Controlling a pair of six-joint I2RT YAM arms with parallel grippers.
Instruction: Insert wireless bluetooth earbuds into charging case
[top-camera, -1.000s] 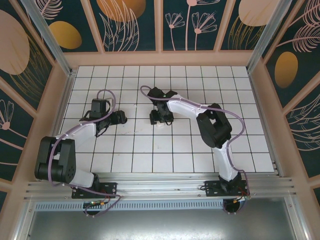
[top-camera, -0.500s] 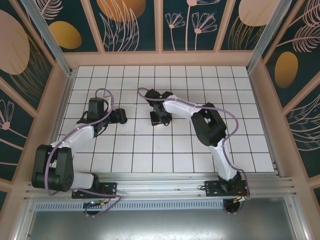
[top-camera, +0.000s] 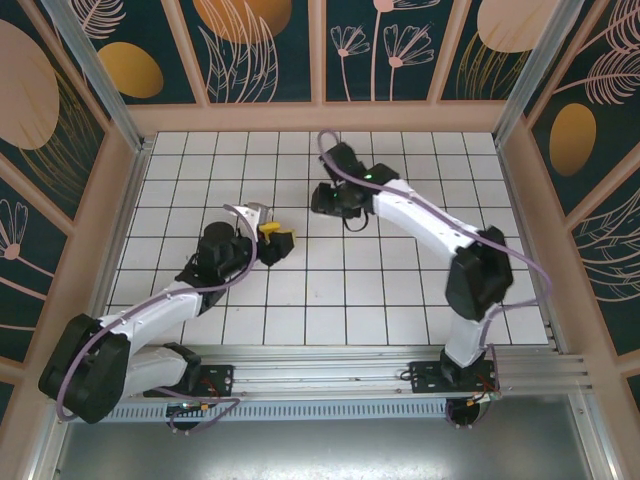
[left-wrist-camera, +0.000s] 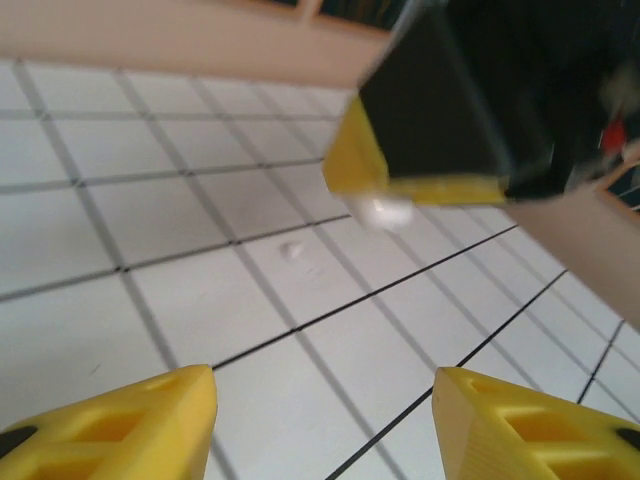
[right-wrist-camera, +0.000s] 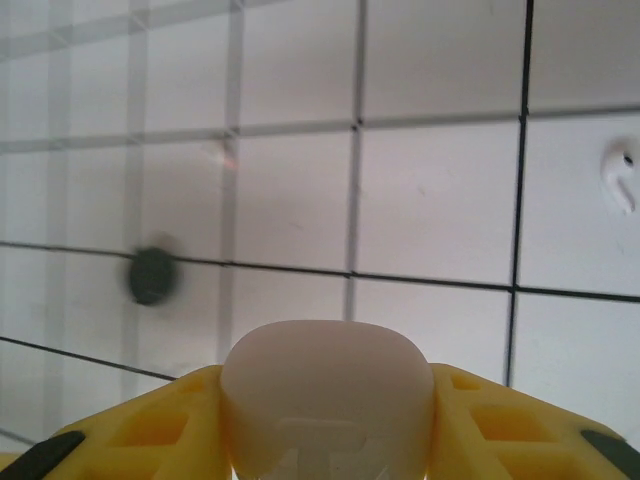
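White charging case (right-wrist-camera: 328, 385) sits clamped between right fingers (right-wrist-camera: 150, 425).

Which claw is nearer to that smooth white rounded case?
Right. The right claw grips the smooth white rounded case between its fingers; the left claw hangs open, apart from it.

- The top external camera is looking down from above and behind the arm bases, standing well back and taking in the whole tiled desk (top-camera: 400, 290) and its surrounding walls.
- The left wrist camera is riding high, well above the tiles, looking forward past the left pincer (left-wrist-camera: 320, 400) at the right pincer (left-wrist-camera: 385, 190), which is showing blurred just ahead.
- The right wrist camera is facing steeply down, well above the tiles, with the charging case (right-wrist-camera: 325, 390) sitting at its bottom edge.
- All three are sharing the tiles.
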